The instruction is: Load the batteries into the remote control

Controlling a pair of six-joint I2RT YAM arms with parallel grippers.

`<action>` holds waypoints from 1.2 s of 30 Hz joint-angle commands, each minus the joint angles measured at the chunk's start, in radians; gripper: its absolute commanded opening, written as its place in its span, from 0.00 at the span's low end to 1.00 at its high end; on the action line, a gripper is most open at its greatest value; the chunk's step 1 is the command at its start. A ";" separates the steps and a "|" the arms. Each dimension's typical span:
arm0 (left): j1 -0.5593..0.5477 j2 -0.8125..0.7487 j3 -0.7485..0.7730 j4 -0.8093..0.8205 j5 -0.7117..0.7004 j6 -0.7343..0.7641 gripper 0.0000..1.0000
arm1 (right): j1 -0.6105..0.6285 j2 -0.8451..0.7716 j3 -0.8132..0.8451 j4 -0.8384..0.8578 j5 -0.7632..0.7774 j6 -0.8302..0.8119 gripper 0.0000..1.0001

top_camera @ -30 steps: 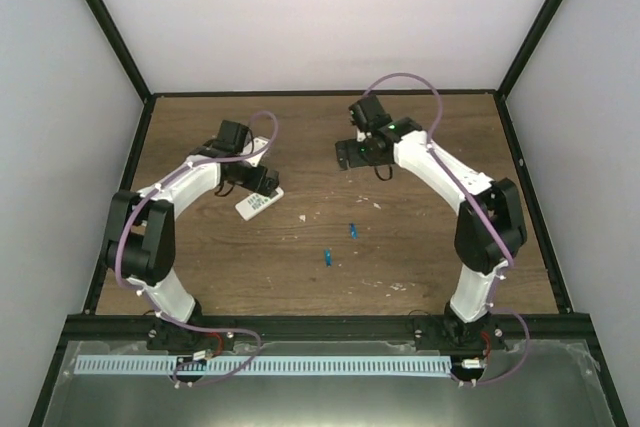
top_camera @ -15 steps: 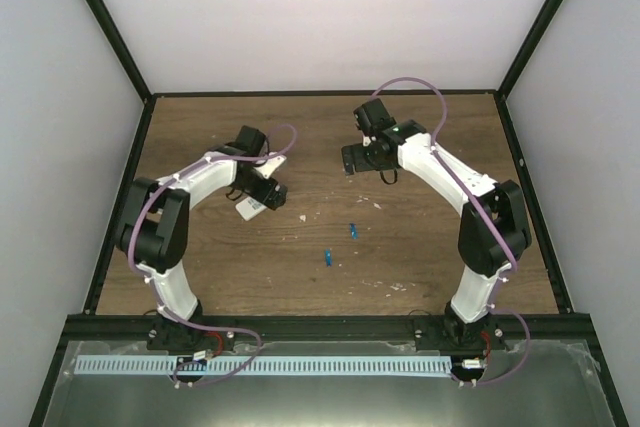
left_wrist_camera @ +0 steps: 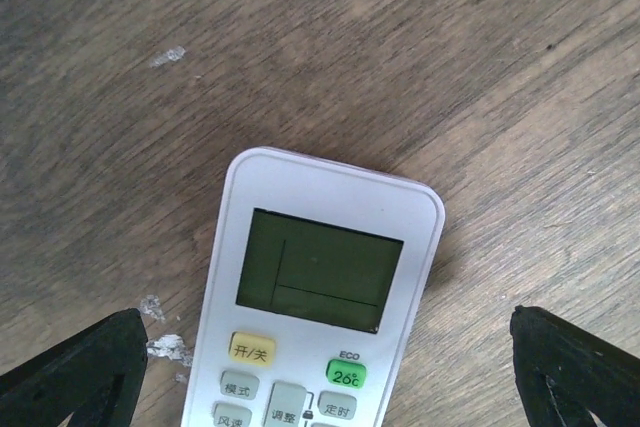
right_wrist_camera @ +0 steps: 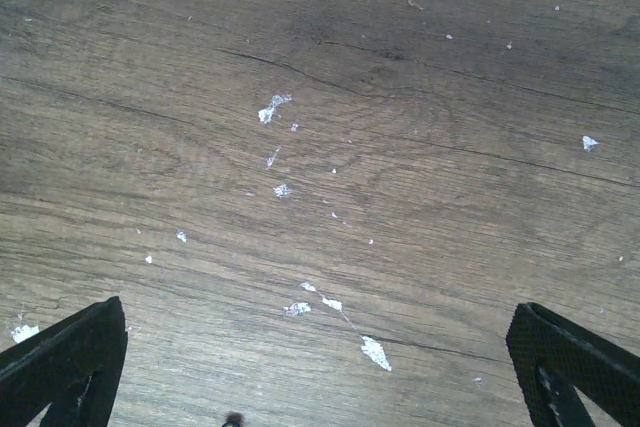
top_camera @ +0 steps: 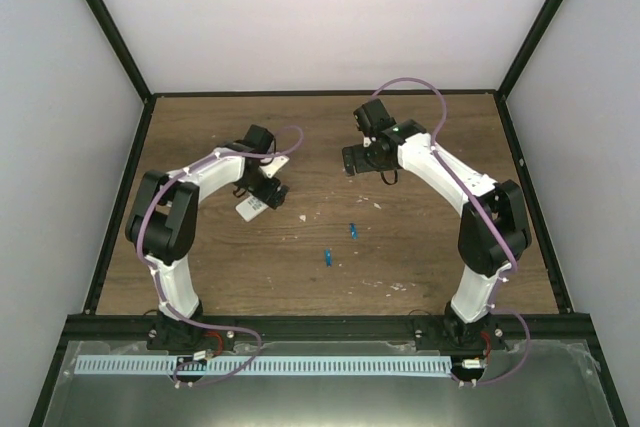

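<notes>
**Both Arms Poised Over the Table, Jaws Wide, Batteries Lying Loose**

Seen from above, the left arm (top_camera: 172, 232) rises from its base at the near edge, folds at the elbow and reaches toward the middle of the wooden table (top_camera: 430, 247), its wrist turned downward. The left gripper (top_camera: 266, 190) hangs directly above the remote control (top_camera: 252, 207), jaws spread wide and holding nothing. In the left wrist view, the white handset (left_wrist_camera: 318, 277) lies face up on the wood between the two black fingertips (left_wrist_camera: 95, 367), which stand apart from its sides. Its grey display window, a yellow button and a green button are plain to see.

To the right of the remote, well apart from it, the two blue batteries lie loose on the table. One battery (top_camera: 328, 258) sits nearer the arms' bases, and the other battery (top_camera: 352, 230) sits just beyond it.

Further right, the right arm (top_camera: 485, 232) arcs up from its base and stretches toward the table's centre, a purple cable (top_camera: 405, 82) looping above it. The right gripper (top_camera: 352, 159) also points down with its jaws fully apart and empty. The right wrist view shows only bare wood scattered with white flecks (right_wrist_camera: 375, 352) between its fingertips (right_wrist_camera: 560, 357).
</notes>
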 commanded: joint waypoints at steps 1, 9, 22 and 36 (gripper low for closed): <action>0.000 0.027 0.029 -0.008 -0.021 0.015 1.00 | -0.004 -0.011 0.031 -0.009 0.015 -0.008 1.00; 0.001 0.044 0.026 0.001 0.004 0.030 1.00 | -0.004 0.003 0.055 -0.017 0.013 -0.016 1.00; 0.001 0.080 0.055 -0.028 0.053 0.036 0.75 | -0.004 -0.010 0.053 -0.016 -0.002 -0.017 1.00; 0.004 0.054 0.120 -0.028 0.148 -0.022 0.50 | -0.004 -0.072 -0.023 0.074 -0.115 -0.021 1.00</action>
